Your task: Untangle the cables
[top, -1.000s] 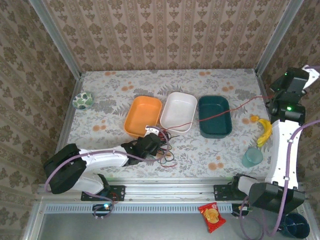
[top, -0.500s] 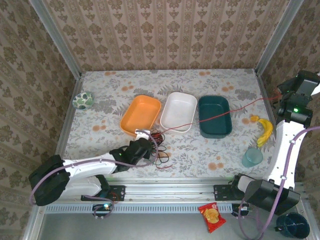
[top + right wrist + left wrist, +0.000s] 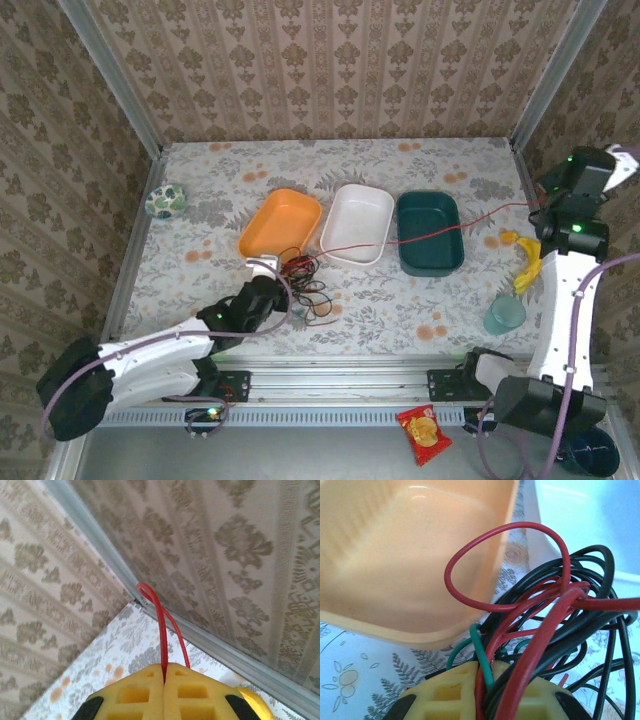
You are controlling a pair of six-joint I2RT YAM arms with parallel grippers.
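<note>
A: Since the next pull hangs on it, which way does the tangle of thin red, black and dark green cables [image 3: 308, 285] lie from each gripper?
B: Knot sits just near-left of the shallow white plastic tray [image 3: 360, 212], right at the left gripper [image 3: 278, 270]. Its yellow fingers [image 3: 462, 676] are clamped on the bundle w/ strands running between them, so left arm is far nearer.
A: And the taut red cable [image 3: 420, 237]?
B: Long axis runs from the knot over white tray's near part, across the dark green rectangular tray [image 3: 430, 215] just right of it, to the right gripper [image 3: 548, 205], well right of white tray. That one's pressed together on the strand.
A: So?
B: Prob. pull along that line, i.e. right arm away from white tray, left anchoring the knot
</note>
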